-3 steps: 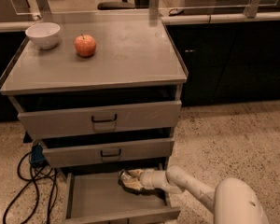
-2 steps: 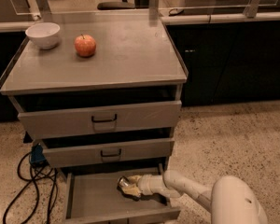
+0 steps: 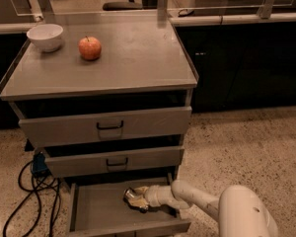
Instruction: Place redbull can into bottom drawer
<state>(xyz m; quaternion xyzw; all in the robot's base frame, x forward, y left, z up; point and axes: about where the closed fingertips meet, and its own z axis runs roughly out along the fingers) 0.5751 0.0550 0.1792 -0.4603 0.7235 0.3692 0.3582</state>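
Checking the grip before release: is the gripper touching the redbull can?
Touching. The camera view shows the gripper clasping the redbull can within the bottom drawer.

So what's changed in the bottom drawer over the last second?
The claw, gripping the can, has sunk slightly lower and nearer the front inside the bottom drawer. The can is not let go yet. The apple and bowl stayed put.

1. We are seeing a white bowl (image 3: 45,36) sitting on the grey cabinet's (image 3: 138,58) top, at its back left corner.
2. We are seeing a red apple (image 3: 90,48) standing on the cabinet's top, left of centre.
3. We are seeing dark cables (image 3: 20,181) lying on the floor beside the cabinet's lower left.
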